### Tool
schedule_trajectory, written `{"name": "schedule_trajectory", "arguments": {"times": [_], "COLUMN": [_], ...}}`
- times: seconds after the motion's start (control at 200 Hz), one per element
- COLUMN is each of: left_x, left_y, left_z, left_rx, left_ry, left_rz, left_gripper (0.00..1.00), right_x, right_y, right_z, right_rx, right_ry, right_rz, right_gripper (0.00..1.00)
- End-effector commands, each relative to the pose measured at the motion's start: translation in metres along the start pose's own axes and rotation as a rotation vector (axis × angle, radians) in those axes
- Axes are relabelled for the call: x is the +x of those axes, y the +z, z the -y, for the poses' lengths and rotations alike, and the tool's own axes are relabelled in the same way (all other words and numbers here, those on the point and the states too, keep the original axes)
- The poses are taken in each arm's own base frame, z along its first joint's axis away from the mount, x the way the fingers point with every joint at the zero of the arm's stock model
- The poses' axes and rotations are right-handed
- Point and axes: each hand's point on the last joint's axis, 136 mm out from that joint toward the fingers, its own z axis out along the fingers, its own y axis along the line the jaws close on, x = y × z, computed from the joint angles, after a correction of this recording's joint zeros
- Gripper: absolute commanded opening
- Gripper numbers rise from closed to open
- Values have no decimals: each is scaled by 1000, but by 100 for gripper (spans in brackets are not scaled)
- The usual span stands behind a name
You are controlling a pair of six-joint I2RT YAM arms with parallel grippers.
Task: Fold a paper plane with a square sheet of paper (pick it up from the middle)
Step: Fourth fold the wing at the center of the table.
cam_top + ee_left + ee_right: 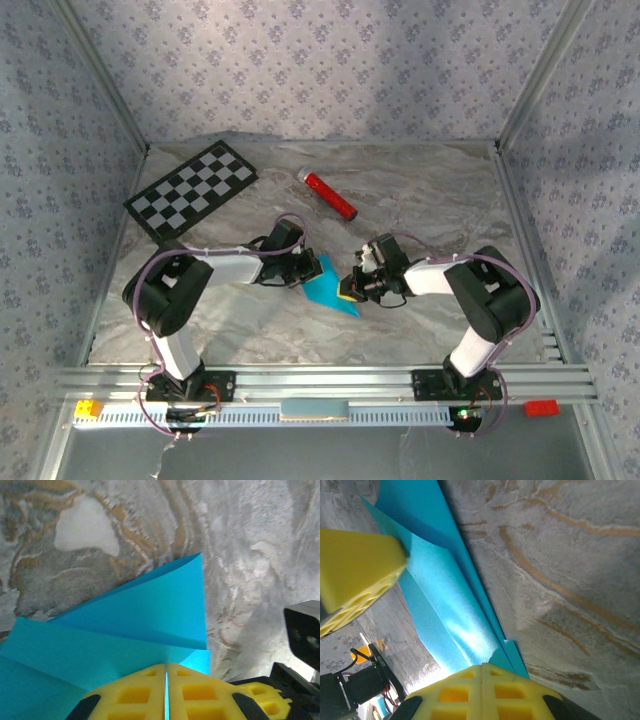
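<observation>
Centrally on the marbled table (430, 200), the sheet of paper (328, 285) is found between the two arms, bright cyan-blue and already creased into overlapping flaps. From above, it is seen as a slanted, roughly triangular patch, with the left gripper (305, 272) set against its left edge and the right gripper (352, 288) against its lower right corner.

In the left wrist view, the sheet of paper (150, 610) is spread just ahead of the left gripper (165, 667). One flap is raised to a sharp corner, and a lower layer is drawn back to the fingertips. The yellow jaws are pressed together, and a thin cyan sliver is caught in the seam between them, so the paper is pinched there.

In the right wrist view, the sheet of paper (450, 610) is run as a long folded strip straight into the right gripper (481, 667). Its jaws are likewise closed, and the paper's layered edge is taken in at the tips. One of the left gripper's yellow fingers (355, 565) is seen at the strip's far end.

Farther off, a red cylinder (330, 195) is laid near the middle rear, well apart from the paper. A black-and-white checkerboard (190, 190) is placed at the rear left.
</observation>
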Motion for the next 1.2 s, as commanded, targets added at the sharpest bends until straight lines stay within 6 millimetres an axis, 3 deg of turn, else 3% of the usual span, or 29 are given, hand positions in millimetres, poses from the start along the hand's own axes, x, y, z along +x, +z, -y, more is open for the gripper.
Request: {"name": "schedule_trajectory", "arguments": {"times": [0.0,0.335,0.765,1.054,1.194], "left_x": [-4,-15,-48,-56,-43], "left_y": [-6,4,-22,-56,-63], "left_z": [6,-41,-60,-26,0], "left_rx": [16,-95,-82,-18,13], "left_ry": [39,-14,5,16,50], "left_rz": [40,56,102,153,165], "left_gripper": [8,4,7,11,14], "right_x": [29,35,37,35,31], "right_y": [3,-1,-4,-1,-2], "right_z": [72,79,82,76,68], "right_rx": [259,292,305,284,264], "right_ry": [136,147,150,147,133], "right_rz": [-64,-86,-92,-96,-86], "right_gripper": [0,0,0,0,0]}}
